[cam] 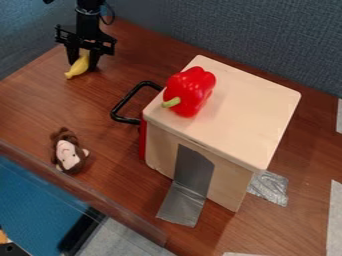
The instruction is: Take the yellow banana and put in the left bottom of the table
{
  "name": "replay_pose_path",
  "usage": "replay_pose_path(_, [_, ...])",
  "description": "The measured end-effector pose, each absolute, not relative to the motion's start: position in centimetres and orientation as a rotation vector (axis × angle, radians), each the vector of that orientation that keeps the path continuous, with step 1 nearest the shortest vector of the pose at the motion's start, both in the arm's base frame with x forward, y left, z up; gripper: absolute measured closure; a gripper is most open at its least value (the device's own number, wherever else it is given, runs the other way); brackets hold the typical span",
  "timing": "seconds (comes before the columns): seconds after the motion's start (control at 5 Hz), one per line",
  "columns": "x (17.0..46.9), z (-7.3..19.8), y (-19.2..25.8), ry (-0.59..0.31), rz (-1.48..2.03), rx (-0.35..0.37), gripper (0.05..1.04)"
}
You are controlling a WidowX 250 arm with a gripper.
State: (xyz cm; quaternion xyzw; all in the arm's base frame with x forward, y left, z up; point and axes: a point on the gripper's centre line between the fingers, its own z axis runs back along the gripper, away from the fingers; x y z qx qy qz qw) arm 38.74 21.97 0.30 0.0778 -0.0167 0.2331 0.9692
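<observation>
Nearest the camera, at the bottom edge, find a white strip (244, 254) on the counter (40, 100), and to its left some clear edging (137, 222), probably fitted to stop things rolling off. Just behind, note silver tape (182, 202) running from the front of a wooden box (227, 115) down onto the wood, presumably to anchor it against knocks. On top of that box, see a red pepper (190, 90), lying on its side well out of the way; at its left side, a black handle (127, 98).

Up at the top left, look to the claw (83, 66): opened only about as wide as the fruit, with the yellow banana (79, 68) between its fingers. Seems gripped across the upper part, leaving the lower end free, slanting toward the near left. Cannot tell whether lifted or touching the wood.

Judging by the task, grasp apparently done, placing not yet. Needs carrying toward the near left corner, where a toy monkey (68, 150) already takes up room. Best set down beside it, clear of the edging. With so much length hanging past the grip, could swivel on contact; if brought too low, might brush the monkey or catch the handle.
</observation>
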Motion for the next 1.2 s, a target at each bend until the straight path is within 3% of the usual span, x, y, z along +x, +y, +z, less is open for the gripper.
replay_pose_path(0.4, [39.5, 6.7, 18.5, -0.147, 0.47, 0.088, 0.681])
replay_pose_path(0.8, [34.6, 6.7, 17.0, -0.131, 0.46, 0.063, 0.681])
replay_pose_path(1.2, [27.4, 3.2, 18.5, -0.079, 0.478, 0.022, 0.681])
